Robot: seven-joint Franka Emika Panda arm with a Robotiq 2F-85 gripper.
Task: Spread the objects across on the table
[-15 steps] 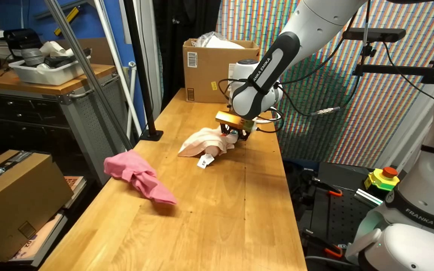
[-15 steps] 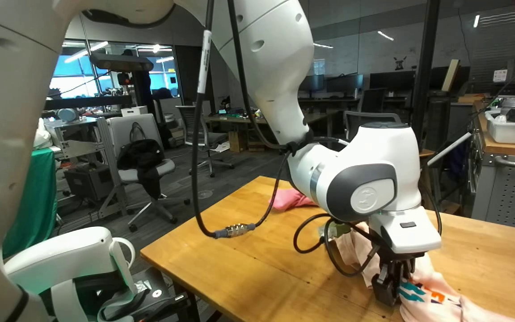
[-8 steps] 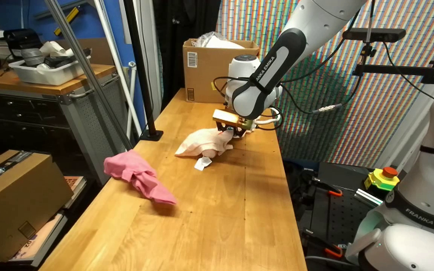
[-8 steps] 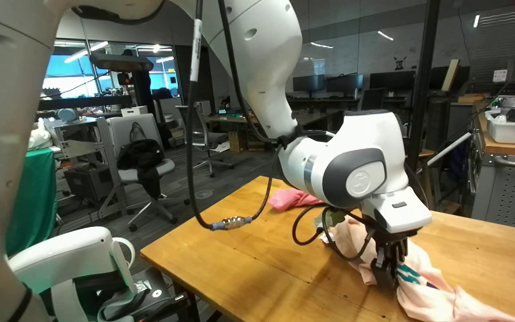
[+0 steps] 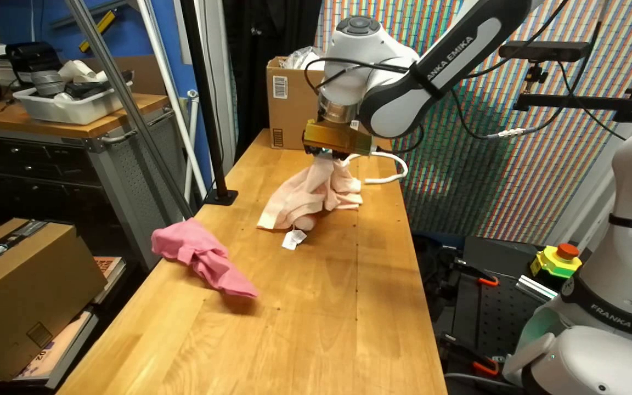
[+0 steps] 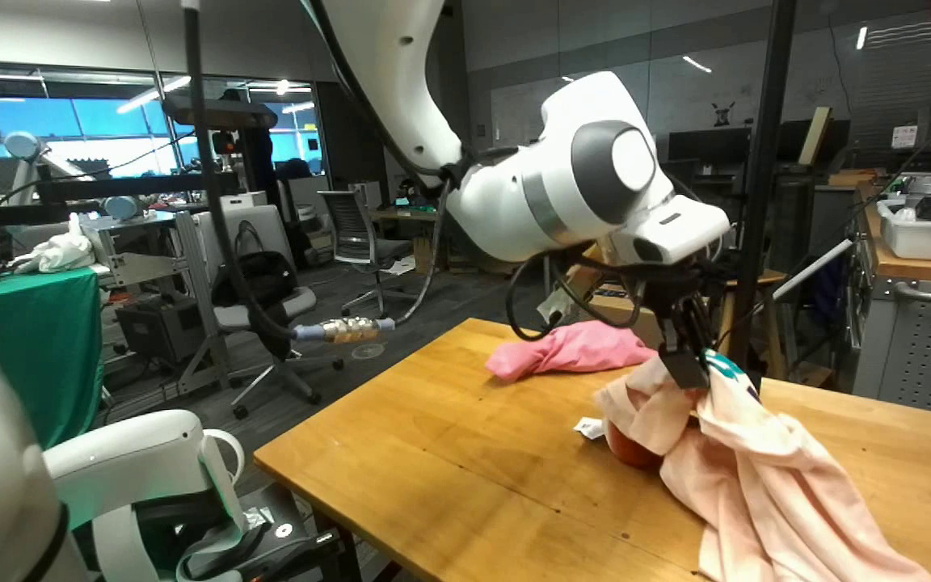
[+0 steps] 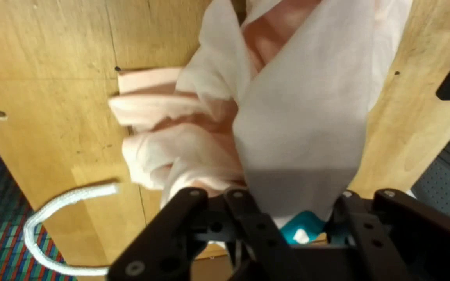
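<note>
Wrist view crops peach cloth [image 7: 287, 117] pinched between the jaws.

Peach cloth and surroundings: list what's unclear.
Rounded thing: largely hidden by the peach cloth in an exterior view.
Cloth's lower end: cut off by that view's bottom edge.
White tag: any writing too small in both exterior views.
Teal print, wrist view: partly hidden by the tool.

Place: robotics lab
Arm [image 5: 458, 55]: marked Franka Emika, bearing the claw [image 5: 326, 153]
Stop button [image 5: 567, 251]: right of the claw in an exterior view
Bench [image 5: 83, 130]: drawers [image 5: 28, 159], left of the claw there
Office chairs [image 6: 350, 226]: well apart from the claw
</note>
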